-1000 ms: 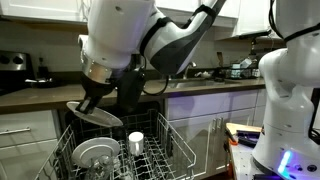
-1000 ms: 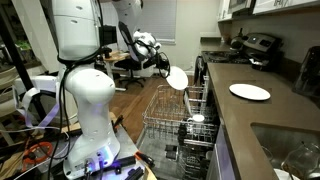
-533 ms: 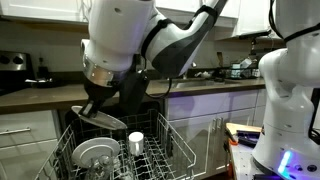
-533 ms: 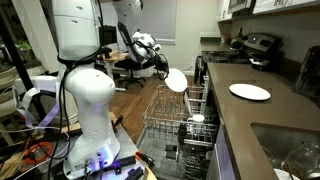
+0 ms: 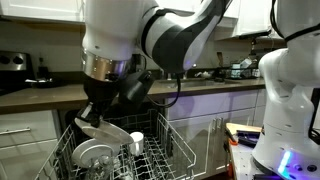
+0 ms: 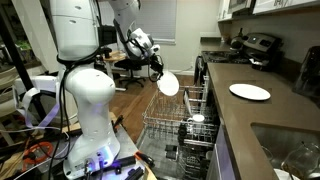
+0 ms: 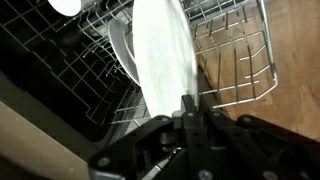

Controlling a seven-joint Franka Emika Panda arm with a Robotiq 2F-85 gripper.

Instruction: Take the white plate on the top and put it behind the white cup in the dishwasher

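Note:
My gripper (image 7: 188, 102) is shut on the rim of the white plate (image 7: 165, 55), which stands nearly edge-on in the wrist view. In both exterior views the gripper (image 5: 93, 118) (image 6: 158, 72) holds the plate (image 5: 106, 129) (image 6: 168, 84) tilted just above the pulled-out rack (image 6: 170, 125) of the dishwasher (image 5: 160, 100). The white cup (image 5: 136, 142) (image 6: 198, 119) stands in the rack beside the plate; in the wrist view the cup (image 7: 68, 5) is at the top left.
A greyer round dish (image 5: 95, 155) sits in the rack below the plate, also in the wrist view (image 7: 122, 50). Another white plate (image 6: 249, 92) lies on the counter (image 6: 270, 115). My own white base (image 6: 90, 110) stands on a worktable beside the rack.
The gripper has carried the plate lower, from above the rack's edge down close over the tines near the cup.

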